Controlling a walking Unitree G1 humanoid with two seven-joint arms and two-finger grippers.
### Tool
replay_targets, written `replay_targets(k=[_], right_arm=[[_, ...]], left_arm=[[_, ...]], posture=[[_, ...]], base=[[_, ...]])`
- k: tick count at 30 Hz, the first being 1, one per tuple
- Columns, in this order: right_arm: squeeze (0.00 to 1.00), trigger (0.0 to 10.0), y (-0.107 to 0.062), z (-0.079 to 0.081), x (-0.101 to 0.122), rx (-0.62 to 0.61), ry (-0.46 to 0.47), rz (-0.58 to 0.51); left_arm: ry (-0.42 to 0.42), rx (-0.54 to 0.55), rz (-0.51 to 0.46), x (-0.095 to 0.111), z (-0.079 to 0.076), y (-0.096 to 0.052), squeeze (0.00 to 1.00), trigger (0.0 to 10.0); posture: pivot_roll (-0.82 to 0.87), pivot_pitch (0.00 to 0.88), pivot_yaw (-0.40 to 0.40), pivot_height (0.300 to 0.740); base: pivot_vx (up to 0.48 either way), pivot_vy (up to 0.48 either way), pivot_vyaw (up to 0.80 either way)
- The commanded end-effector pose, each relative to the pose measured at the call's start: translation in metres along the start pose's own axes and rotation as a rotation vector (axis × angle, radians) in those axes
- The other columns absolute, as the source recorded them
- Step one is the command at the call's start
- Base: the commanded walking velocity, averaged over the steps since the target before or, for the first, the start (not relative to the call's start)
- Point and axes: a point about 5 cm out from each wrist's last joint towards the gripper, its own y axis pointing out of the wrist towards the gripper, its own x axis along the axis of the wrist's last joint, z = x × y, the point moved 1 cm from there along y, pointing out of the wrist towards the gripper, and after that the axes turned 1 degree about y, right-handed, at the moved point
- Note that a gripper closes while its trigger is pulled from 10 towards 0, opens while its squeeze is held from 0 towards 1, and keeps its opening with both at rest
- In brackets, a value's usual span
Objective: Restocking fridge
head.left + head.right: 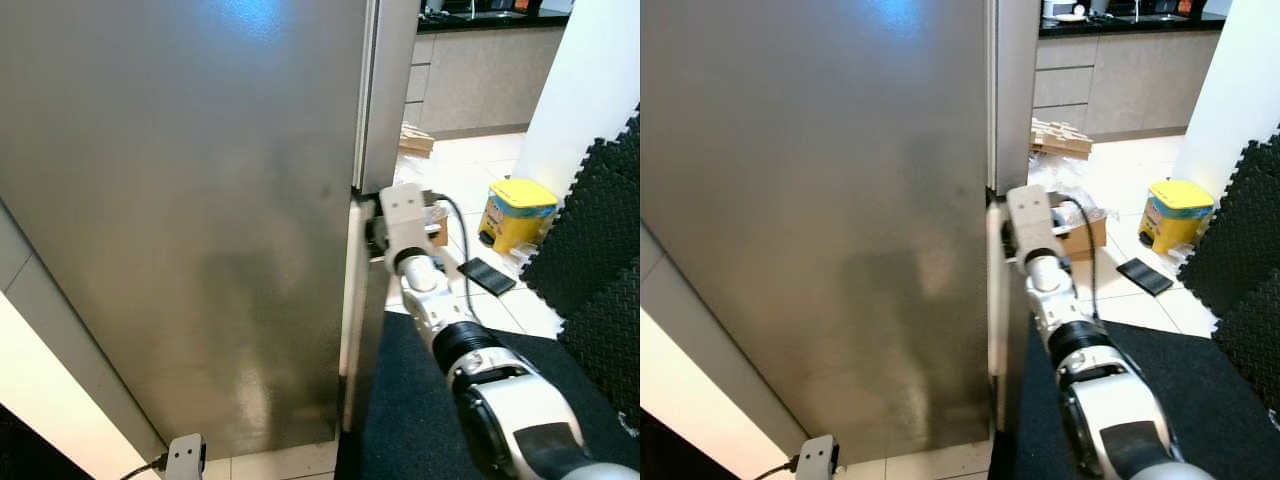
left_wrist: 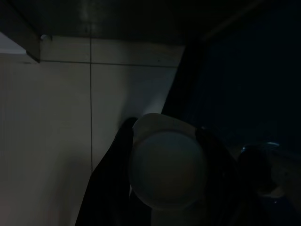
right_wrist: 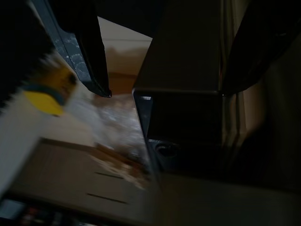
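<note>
Where fridge door (image 1: 200, 220) ends, right gripper (image 3: 164, 89) straddling edge

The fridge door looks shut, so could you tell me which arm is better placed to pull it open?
Probably the right. The right gripper is at the fridge door edge, its fingers straddling it. The left gripper hangs low, holding a pale round object.

I can see my right gripper (image 1: 372, 232) fingertips; they sit either side of the fridge door (image 1: 200, 220) edge. The yellow tub (image 3: 44, 92) is blurred in the right wrist view (the left wrist view is very dark).
</note>
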Motion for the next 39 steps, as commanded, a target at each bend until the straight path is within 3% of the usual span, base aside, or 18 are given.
replay_targets(k=[1,12,19,22,24,25,27,29,30,31,32,34,36,37,39], right_arm=[[0.00,10.0,-0.006,-0.003,-0.029,-0.019,-0.003,0.118],[0.00,10.0,-0.009,-0.001,-0.037,-0.008,-0.011,0.134],[0.00,10.0,-0.027,-0.012,-0.086,-0.016,-0.062,0.268],[0.00,10.0,-0.032,-0.014,-0.097,-0.012,-0.079,0.301],[0.00,10.0,-0.049,-0.019,-0.128,0.014,-0.120,0.398],[0.00,10.0,-0.049,-0.019,-0.128,0.014,-0.120,0.398],[0.00,10.0,-0.075,-0.024,-0.165,0.047,-0.157,0.514],[0.00,10.0,-0.075,-0.024,-0.165,0.047,-0.157,0.514],[0.00,10.0,-0.109,-0.032,-0.205,0.071,-0.196,0.658],[0.00,10.0,-0.109,-0.032,-0.205,0.071,-0.196,0.658],[0.00,10.0,-0.125,-0.036,-0.220,0.080,-0.215,0.718],[0.00,10.0,-0.125,-0.036,-0.220,0.080,-0.215,0.718],[0.00,10.0,-0.165,-0.044,-0.253,0.114,-0.240,0.858],[0.00,10.0,-0.165,-0.044,-0.253,0.114,-0.240,0.858],[0.00,10.0,-0.202,-0.047,-0.276,0.175,-0.261,0.976]], left_arm=[[-0.001,-0.016,0.052,-0.010,-0.002,-0.001,0.00,10.0],[0.002,-0.016,0.055,-0.010,-0.001,-0.001,0.00,10.0],[0.002,-0.015,0.052,-0.009,-0.002,-0.001,0.00,10.0],[0.002,-0.014,0.052,-0.009,-0.002,-0.001,0.00,10.0],[0.004,-0.014,0.053,-0.009,-0.002,-0.001,0.00,10.0],[0.004,-0.014,0.053,-0.009,-0.002,-0.001,0.00,10.0],[0.005,-0.013,0.051,-0.009,-0.002,0.000,0.00,10.0],[0.005,-0.013,0.051,-0.009,-0.002,0.000,0.00,10.0],[0.003,-0.011,0.043,-0.006,-0.003,0.000,0.00,10.0],[0.003,-0.011,0.043,-0.006,-0.003,0.000,0.00,10.0],[0.002,-0.010,0.040,-0.004,-0.002,0.001,0.00,10.0],[0.002,-0.010,0.040,-0.004,-0.002,0.001,0.00,10.0],[0.000,-0.003,0.035,-0.003,-0.002,0.001,0.00,10.0],[0.000,-0.003,0.035,-0.003,-0.002,0.001,0.00,10.0],[-0.001,0.005,0.032,-0.001,-0.001,0.001,0.00,10.0]], posture=[[-0.05,0.006,0.003,0.740],[-0.05,0.005,0.004,0.740],[-0.05,0.002,0.002,0.740],[-0.05,0.002,0.002,0.740],[-0.05,0.000,0.004,0.740],[-0.05,0.000,0.004,0.740],[-0.05,0.000,0.003,0.740],[-0.05,0.000,0.003,0.740],[-0.04,0.000,-0.001,0.740],[-0.04,0.000,-0.001,0.740],[-0.04,0.000,-0.001,0.740],[-0.04,0.000,-0.001,0.740],[-0.04,0.000,-0.004,0.740],[-0.04,0.000,-0.004,0.740],[-0.05,0.000,-0.005,0.740]], base=[[0.000,0.000,0.00],[0.000,0.000,0.00],[0.000,0.000,0.00],[0.000,0.000,0.00],[0.000,0.000,0.00],[0.000,0.000,0.00],[0.000,0.000,0.00],[0.000,0.000,0.00],[0.000,0.000,0.00],[0.000,0.000,0.00],[0.000,0.000,0.00],[0.000,0.000,0.00],[0.000,0.000,0.00],[0.000,0.000,0.00],[0.000,0.000,-0.25]])
